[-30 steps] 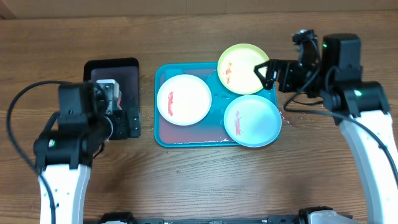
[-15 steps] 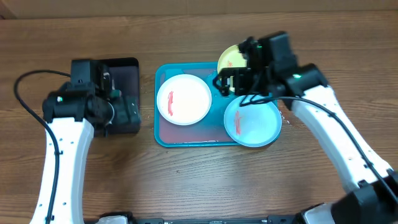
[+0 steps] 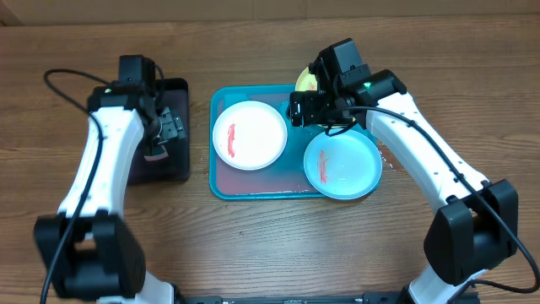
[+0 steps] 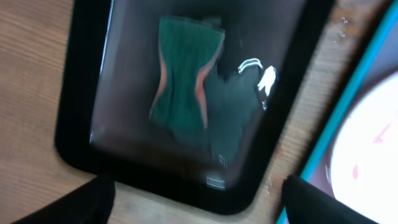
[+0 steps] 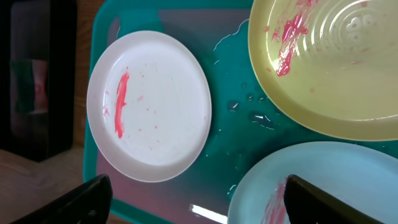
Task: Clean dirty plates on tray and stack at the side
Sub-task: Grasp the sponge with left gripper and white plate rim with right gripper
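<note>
1. Wooden table [image 3: 253, 253]: carries both trays and both arms.
2. Turquoise tray [image 3: 261, 193]: at the table's centre, holding all three plates.
3. Black tray [image 3: 173, 165]: just left of the turquoise tray, apart from it.
4. White plate [image 3: 250, 135]: on the left half of the turquoise tray, with a red smear.
5. Aqua plate [image 3: 342, 165]: at the near right corner of the tray, red smear on its left side.
6. Lime-green plate [image 5: 336, 68]: at the far right corner, red-smeared, largely hidden from overhead by the right arm.
7. Right gripper [image 5: 208, 202]: above the tray between the white and lime-green plates, jaws spread wide, holding nothing.
8. Left gripper [image 4: 199, 205]: above the black tray, jaws spread wide, holding nothing.
9. Green sponge-like block [image 4: 183, 87]: lying in the black tray; blurred.
10. Water droplets [image 5: 249, 109]: on the tray floor between the plates.
</note>
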### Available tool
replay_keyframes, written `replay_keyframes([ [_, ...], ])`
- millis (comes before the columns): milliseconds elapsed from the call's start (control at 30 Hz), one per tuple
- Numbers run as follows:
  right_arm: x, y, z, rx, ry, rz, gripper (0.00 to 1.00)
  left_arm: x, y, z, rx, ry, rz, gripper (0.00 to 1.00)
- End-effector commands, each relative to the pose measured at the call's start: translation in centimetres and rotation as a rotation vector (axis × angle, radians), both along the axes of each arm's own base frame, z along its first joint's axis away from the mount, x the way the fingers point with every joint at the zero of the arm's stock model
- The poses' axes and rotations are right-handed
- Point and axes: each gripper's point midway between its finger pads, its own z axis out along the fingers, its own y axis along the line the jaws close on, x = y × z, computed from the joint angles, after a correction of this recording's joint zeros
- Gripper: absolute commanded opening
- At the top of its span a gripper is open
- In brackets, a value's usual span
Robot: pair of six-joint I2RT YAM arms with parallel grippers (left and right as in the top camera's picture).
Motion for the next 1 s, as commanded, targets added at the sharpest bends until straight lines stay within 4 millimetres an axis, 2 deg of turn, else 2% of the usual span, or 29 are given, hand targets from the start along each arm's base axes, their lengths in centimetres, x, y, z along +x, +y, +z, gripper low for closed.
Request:
replay_keyframes([
  [0, 0.4, 0.1, 1.3, 0.006, -0.038, -0.002, 0.84, 1.7, 1.5, -2.0, 0.062, 0.016, -0.028, 0.77],
  [33, 0.4, 0.1, 1.3, 0.005, -0.036, -0.002, 0.82, 2.5, 1.7, -3.3, 0.062, 0.015, -0.025, 0.68],
  [67, 0.3, 0.1, 1.3, 0.005, -0.035, -0.002, 0.81, 2.9, 1.8, -4.0, 0.063, 0.017, -0.023, 0.62],
  [133, 0.2, 0.0, 1.2, 0.002, -0.029, -0.002, 0.79, 3.3, 2.1, -5.5, 0.065, 0.032, -0.018, 0.44],
  [233, 0.1, 0.0, 1.1, 0.000, -0.024, -0.002, 0.79, 3.4, 2.8, -7.3, 0.083, 0.061, -0.009, 0.37],
  [333, 0.0, -0.1, 1.1, -0.002, -0.019, -0.002, 0.78, 3.3, 3.5, -8.1, 0.099, 0.078, 0.004, 0.36],
  [500, 0.0, -0.1, 1.1, -0.002, -0.019, -0.002, 0.78, 3.5, 3.9, -7.7, 0.106, 0.067, 0.009, 0.36],
  [633, 0.0, -0.1, 1.1, -0.002, -0.020, -0.002, 0.77, 3.4, 3.7, -7.8, 0.093, 0.073, 0.006, 0.19],
  [733, 0.0, -0.1, 1.0, -0.002, -0.019, -0.002, 0.74, 3.3, 3.5, -7.9, 0.082, 0.077, 0.003, 0.12],
  [767, 0.0, -0.1, 1.0, -0.003, -0.019, -0.002, 0.71, 3.4, 3.4, -7.9, 0.076, 0.075, 0.002, 0.04],
  [867, 0.0, -0.1, 0.6, -0.006, -0.009, -0.003, 0.65, 3.4, 3.2, -7.8, 0.077, 0.074, -0.003, 0.04],
  [967, 0.1, 0.0, -0.2, -0.011, 0.009, -0.006, 0.63, 3.4, 3.0, -6.6, 0.077, 0.065, -0.011, 0.04],
])
